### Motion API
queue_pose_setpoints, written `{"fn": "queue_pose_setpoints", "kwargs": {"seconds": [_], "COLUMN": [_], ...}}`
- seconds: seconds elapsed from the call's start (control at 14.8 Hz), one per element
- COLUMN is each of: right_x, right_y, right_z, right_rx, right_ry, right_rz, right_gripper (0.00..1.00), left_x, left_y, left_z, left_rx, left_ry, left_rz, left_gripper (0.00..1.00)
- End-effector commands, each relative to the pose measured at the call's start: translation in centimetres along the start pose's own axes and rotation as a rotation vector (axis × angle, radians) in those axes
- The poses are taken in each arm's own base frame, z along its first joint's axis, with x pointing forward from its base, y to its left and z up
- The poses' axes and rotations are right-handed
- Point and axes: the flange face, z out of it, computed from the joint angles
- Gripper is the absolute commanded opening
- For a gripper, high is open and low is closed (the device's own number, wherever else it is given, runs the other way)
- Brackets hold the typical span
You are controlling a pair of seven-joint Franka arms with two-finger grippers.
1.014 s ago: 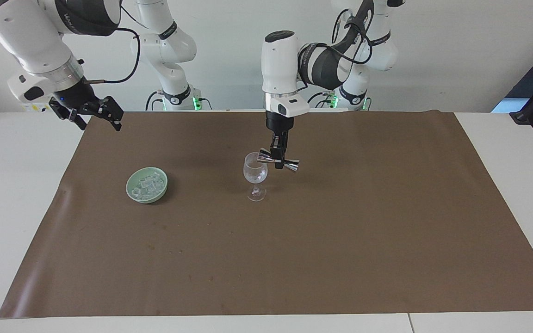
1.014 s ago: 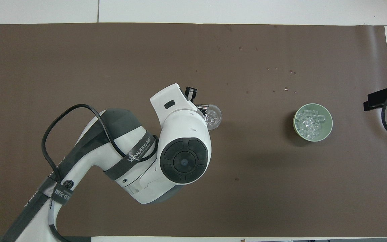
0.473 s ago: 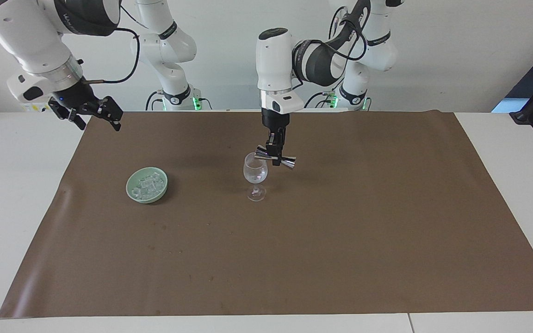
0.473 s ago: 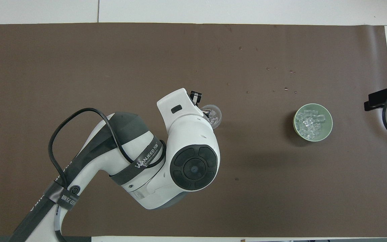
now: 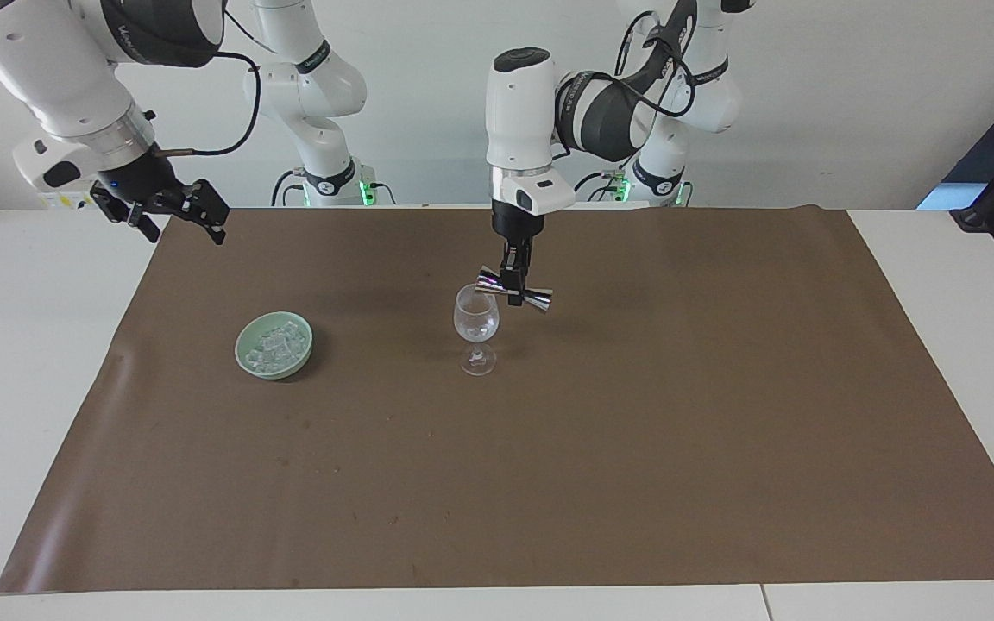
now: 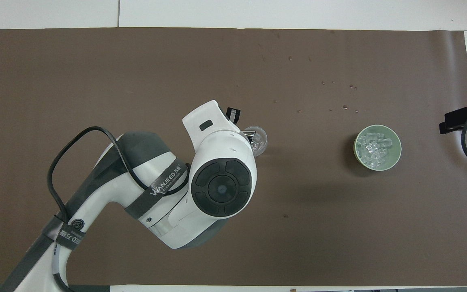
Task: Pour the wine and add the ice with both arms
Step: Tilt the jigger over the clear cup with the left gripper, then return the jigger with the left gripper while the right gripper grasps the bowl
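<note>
A clear wine glass (image 5: 475, 323) stands upright mid-mat; it also shows in the overhead view (image 6: 259, 140), with glassy bits glinting inside. My left gripper (image 5: 513, 289) is shut on a silver double-ended jigger (image 5: 518, 296) and holds it on its side just above the glass rim. In the overhead view the arm hides most of the jigger (image 6: 250, 132). The ice (image 5: 274, 345) is heaped in a pale green bowl (image 5: 273, 373) toward the right arm's end, and shows in the overhead view too (image 6: 374, 149). My right gripper (image 5: 185, 222) waits open over the mat's edge.
A brown mat (image 5: 635, 448) covers the table. Small wet spots or chips (image 6: 345, 107) lie on the mat, farther from the robots than the bowl (image 6: 398, 147). The right gripper's tip (image 6: 456, 121) shows at the overhead view's edge.
My left gripper has barely moved with the jigger, still holding it just above the glass rim. The right arm, the glass and the bowl have not moved.
</note>
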Motion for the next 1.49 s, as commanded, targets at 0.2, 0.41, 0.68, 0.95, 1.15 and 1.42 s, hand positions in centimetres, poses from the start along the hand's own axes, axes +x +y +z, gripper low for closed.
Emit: {"fn": "queue_pose_setpoints", "kwargs": {"seconds": [0.2, 0.41, 0.68, 0.95, 1.15, 1.42], "right_x": [-0.9, -1.5, -0.9, 1.5, 3.3, 4.6], "right_y": [-0.8, -0.8, -0.8, -1.9, -3.7, -4.8], "right_z": [0.9, 5.1, 9.5, 13.0, 15.5, 18.7], "right_rx": [0.007, 0.012, 0.014, 0.025, 0.019, 0.011], "right_ry": [0.013, 0.089, 0.062, 0.079, 0.125, 0.134], "right_rz": [-0.039, -0.06, -0.106, -0.12, -0.155, -0.199], "right_gripper": [1.0, 1.0, 1.0, 1.0, 0.99, 0.95], "left_x": [5.0, 10.2, 17.9, 28.3, 35.9, 44.8], "left_y": [2.0, 3.4, 2.8, 0.4, -0.9, -4.5], "left_z": [-0.7, 0.0, 2.3, 4.3, 6.1, 9.1], "left_rx": [0.081, 0.133, 0.133, 0.066, 0.028, -0.087], "left_ry": [-0.147, -0.304, -0.478, -0.652, -0.708, -0.799], "left_rz": [-0.122, -0.189, -0.284, -0.398, -0.559, -0.762], "left_gripper": [0.0, 0.0, 0.0, 0.0, 0.0, 0.0]}}
